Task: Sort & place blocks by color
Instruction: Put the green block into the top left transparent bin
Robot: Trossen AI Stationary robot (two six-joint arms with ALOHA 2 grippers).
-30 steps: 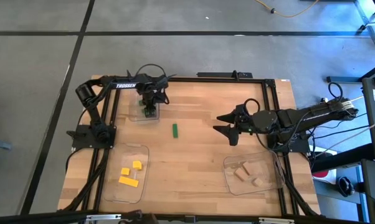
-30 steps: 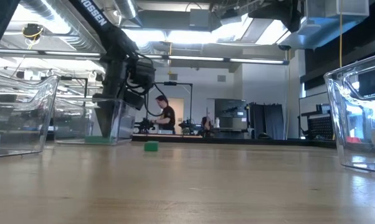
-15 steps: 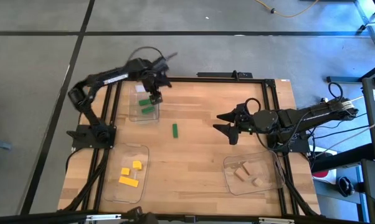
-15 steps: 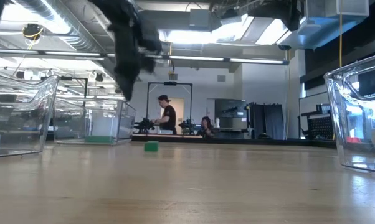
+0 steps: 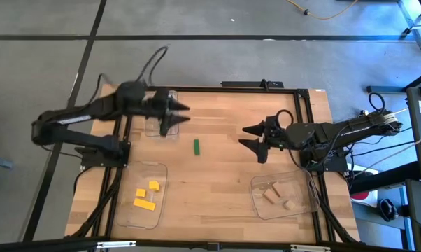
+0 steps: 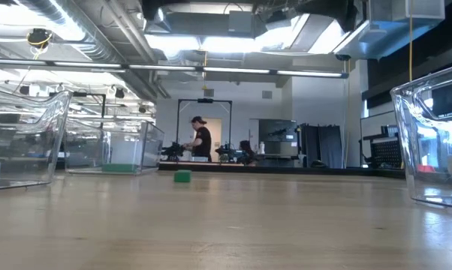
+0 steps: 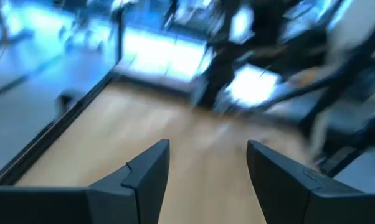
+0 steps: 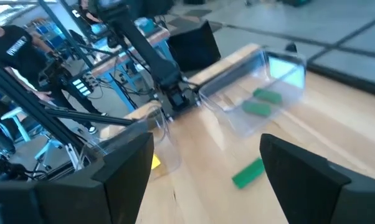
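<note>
One green block (image 5: 196, 145) lies flat on the table's middle; it also shows in the low view (image 6: 182, 176) and the right wrist view (image 8: 248, 172). Two green blocks (image 8: 261, 102) lie in the far-left clear tray (image 5: 153, 129). Yellow blocks (image 5: 146, 196) lie in the near-left tray, tan blocks (image 5: 276, 194) in the near-right tray. My left gripper (image 5: 186, 113) is open and empty, raised above the far-left tray, its fingers pointing toward the table's right (image 7: 206, 155). My right gripper (image 5: 243, 137) is open and empty, right of the loose green block.
The three clear trays stand at the far left, near left (image 5: 142, 197) and near right (image 5: 284, 192) of the wooden table. Their walls rise at both sides of the low view (image 6: 23, 135). People stand in the room behind the table (image 6: 200, 142).
My left gripper has gone up out of the far-left tray and has turned from pointing down to pointing level toward the table's right. A green block stays behind in that tray. In the low view the left arm has risen out of sight.
</note>
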